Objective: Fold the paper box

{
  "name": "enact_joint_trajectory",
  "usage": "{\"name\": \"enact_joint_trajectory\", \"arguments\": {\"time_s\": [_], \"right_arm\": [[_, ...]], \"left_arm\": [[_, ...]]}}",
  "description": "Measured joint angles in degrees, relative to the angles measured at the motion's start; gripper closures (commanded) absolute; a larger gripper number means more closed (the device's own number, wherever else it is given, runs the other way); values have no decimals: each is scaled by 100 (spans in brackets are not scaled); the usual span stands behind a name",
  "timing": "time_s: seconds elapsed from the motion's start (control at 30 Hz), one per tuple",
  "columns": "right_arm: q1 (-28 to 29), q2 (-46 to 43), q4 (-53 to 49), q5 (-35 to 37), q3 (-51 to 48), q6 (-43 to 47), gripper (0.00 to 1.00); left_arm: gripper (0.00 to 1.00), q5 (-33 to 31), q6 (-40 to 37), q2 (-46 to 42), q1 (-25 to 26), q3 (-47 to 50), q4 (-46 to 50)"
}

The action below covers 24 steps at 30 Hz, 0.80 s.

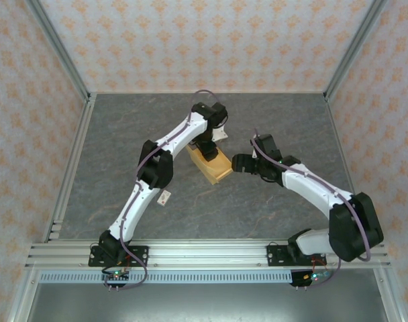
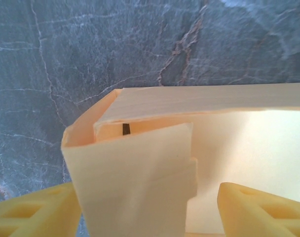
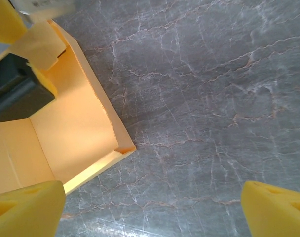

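At the near edge runs a ribbed silver aluminium rail [image 1: 204, 255], with two white-and-black robot arms bolted to it. Beyond it lies the dark grey, marble-veined flat table [image 1: 117, 134]. A tiny white rectangular tag [image 1: 165, 198] lies on it beside the left arm's forearm.

At mid-table sits the paper box [image 1: 219, 169], light orange-tan thin cardboard, partly folded, with its top open and its walls raised. The left gripper [image 1: 207, 153] hangs over the box's far-left end. Its yellow fingers [image 2: 31, 210] are spread on either side of an upright folded flap, with a clear gap between the flap and the other finger. The right gripper [image 1: 239, 163] sits just beside the box's right edge, near it but apart. Its jaws are spread wide over bare table, with the box's corner by the left finger.

Farthest off, three pale papered walls [image 1: 204, 40] with small orange motifs close in the table, joined by grey metal posts.

Counted: one box, one tag, two arms, two grippers.
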State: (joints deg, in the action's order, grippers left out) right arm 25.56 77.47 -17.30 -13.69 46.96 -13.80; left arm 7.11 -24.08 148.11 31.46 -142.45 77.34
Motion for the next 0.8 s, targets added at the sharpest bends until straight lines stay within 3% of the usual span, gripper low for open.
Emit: {"name": "enact_joint_trajectory", "arguments": {"time_s": [0.3, 0.5, 0.6, 0.8], "right_arm": [[-271, 796, 581, -649, 238, -245, 16], [-273, 1690, 1047, -1233, 625, -424, 25], [-271, 1908, 1152, -1469, 658, -470, 30], [-111, 1945, 1484, -1897, 599, -662, 33]], "left_arm": [[13, 621, 114, -754, -83, -2, -227], [24, 1049, 693, -1445, -317, 72, -662], [27, 1062, 1191, -2133, -439, 592, -1067], [28, 793, 2282, -4168, -573, 2699, -2133]]}}
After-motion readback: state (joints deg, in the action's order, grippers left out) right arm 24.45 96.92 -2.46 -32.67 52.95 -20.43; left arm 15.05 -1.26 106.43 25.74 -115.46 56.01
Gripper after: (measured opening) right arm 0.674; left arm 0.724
